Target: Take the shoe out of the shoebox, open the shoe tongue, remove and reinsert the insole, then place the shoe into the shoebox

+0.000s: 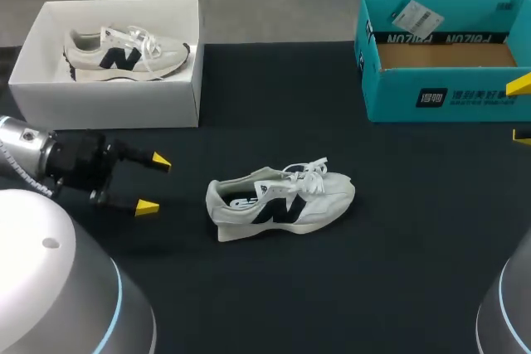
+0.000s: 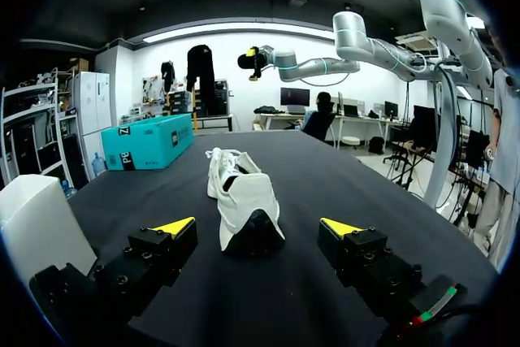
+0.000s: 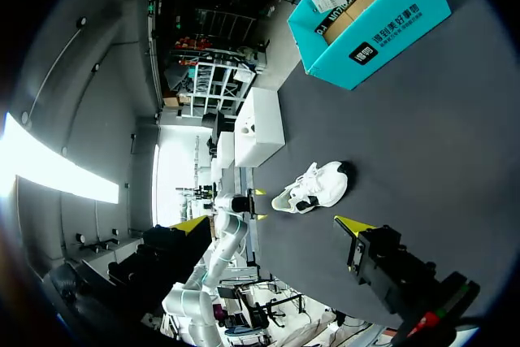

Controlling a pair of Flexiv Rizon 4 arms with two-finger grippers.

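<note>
A white sneaker with a dark logo [image 1: 280,198] stands on its sole in the middle of the black table, heel toward my left arm. My left gripper [image 1: 153,182] hovers open just left of the heel. In the left wrist view the sneaker [image 2: 244,205] lies straight ahead of the left gripper [image 2: 258,227], heel nearest, untouched by the fingers. My right gripper [image 1: 521,109] is at the right edge in front of the open teal shoebox [image 1: 440,60]. In the right wrist view the right gripper [image 3: 272,223] is open and high above the table.
A white shoebox [image 1: 108,101] at the back left holds a second matching sneaker [image 1: 124,54]. The teal shoebox [image 3: 374,26] at the back right shows a cardboard floor and a paper tag. The white shoebox [image 2: 41,217] stands close beside my left gripper.
</note>
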